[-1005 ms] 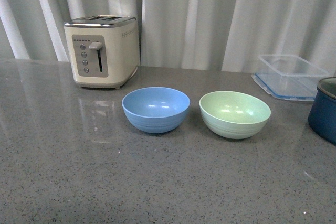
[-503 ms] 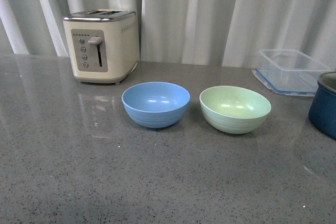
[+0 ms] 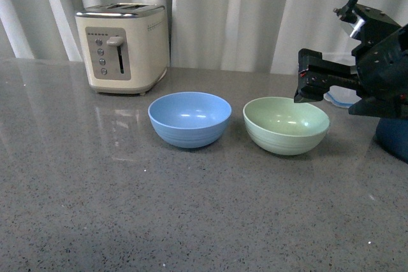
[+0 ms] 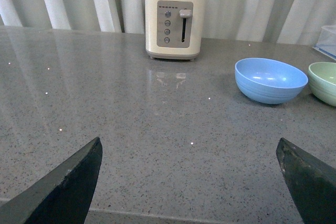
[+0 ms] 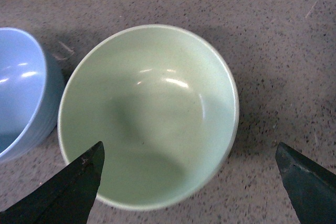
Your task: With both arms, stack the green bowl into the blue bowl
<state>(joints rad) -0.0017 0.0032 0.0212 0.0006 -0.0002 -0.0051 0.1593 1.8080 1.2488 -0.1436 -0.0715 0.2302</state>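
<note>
- The green bowl (image 3: 286, 125) stands upright and empty on the grey bench (image 3: 127, 208), about midway along it and nearer the back edge than the front.
- The blue bowl (image 3: 189, 119) sits just beside it on the robot's left, also upright and empty. A narrow gap parts the two rims.
- The right gripper (image 3: 307, 85) hangs above the green bowl's right side, clear of the rim. Its wrist view looks straight down into the bowl, with the two fingers (image 5: 68, 192) spread wide and nothing between them.
- The left gripper (image 4: 186, 182) is out of the front view. Its own camera shows its fingers set wide apart over bare bench near the front edge, holding nothing, well apart from both bowls.
- A cream toaster (image 3: 122, 47) stands by the back edge, toward the left.
- A dark blue pot (image 3: 392, 138) shows toward the right side, partly hidden by the right arm (image 3: 382, 62).
</note>
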